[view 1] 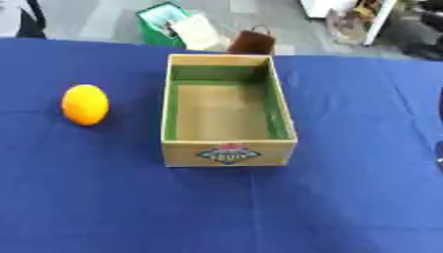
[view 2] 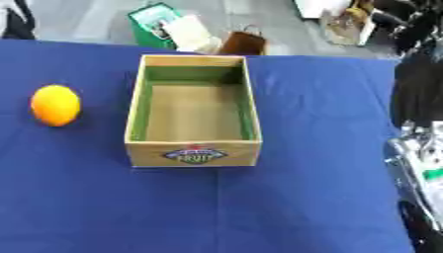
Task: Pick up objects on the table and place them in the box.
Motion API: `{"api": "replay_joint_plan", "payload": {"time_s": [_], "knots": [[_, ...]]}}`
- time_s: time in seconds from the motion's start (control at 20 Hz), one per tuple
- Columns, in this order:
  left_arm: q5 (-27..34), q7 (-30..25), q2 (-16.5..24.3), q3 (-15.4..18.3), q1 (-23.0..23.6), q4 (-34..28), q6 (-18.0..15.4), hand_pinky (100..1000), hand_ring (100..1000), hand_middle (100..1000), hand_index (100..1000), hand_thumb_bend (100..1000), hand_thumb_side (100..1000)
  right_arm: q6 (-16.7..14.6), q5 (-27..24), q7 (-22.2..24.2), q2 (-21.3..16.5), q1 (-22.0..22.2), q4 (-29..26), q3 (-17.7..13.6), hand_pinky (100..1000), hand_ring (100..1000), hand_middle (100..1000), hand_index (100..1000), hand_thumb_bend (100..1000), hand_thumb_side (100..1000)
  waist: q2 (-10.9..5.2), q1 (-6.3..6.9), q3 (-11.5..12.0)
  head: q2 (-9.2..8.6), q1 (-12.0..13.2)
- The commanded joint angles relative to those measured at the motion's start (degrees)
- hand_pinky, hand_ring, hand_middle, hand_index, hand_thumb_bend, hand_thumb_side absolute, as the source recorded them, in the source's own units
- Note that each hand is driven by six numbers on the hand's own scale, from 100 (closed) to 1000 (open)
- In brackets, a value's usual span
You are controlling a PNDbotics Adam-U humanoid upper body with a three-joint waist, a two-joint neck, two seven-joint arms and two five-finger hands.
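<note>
Right arm parts [view 2: 415, 163], black and silver, show at the right edge, but I cannot tell how the hand's fingers sit; no left hand shows; an orange fruit [view 1: 85, 104] lies on the blue table [view 1: 346, 197], left of the box [view 1: 228, 152] and apart from it; nothing lies inside the box.

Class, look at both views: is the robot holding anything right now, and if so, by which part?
Nothing is held. The orange lies alone on the blue table, left of the empty box; no hand touches it.
</note>
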Motion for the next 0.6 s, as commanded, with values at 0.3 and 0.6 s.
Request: {"api": "replay_joint_plan", "payload": {"time_s": [0.3, 0.6], "knots": [[0.21, 0.09, 0.80, 0.60, -0.52, -0.98, 0.07, 621, 585, 580, 719, 100, 748, -0.05, 0.12, -0.07, -1.35, -0.80, -0.81, -0.71, 775, 763, 738, 846, 100, 1000, -0.84, 0.14, 0.03, 3.19, 0.37], [0.03, 0.14, 1.72, 0.61, -0.83, -0.98, 0.35, 620, 586, 583, 726, 100, 745, -0.03, 0.19, -0.01, -1.46, -0.86, -0.81, -0.68, 775, 764, 738, 846, 100, 1000, -0.70, 0.13, 0.14, 4.48, 0.64]]}}
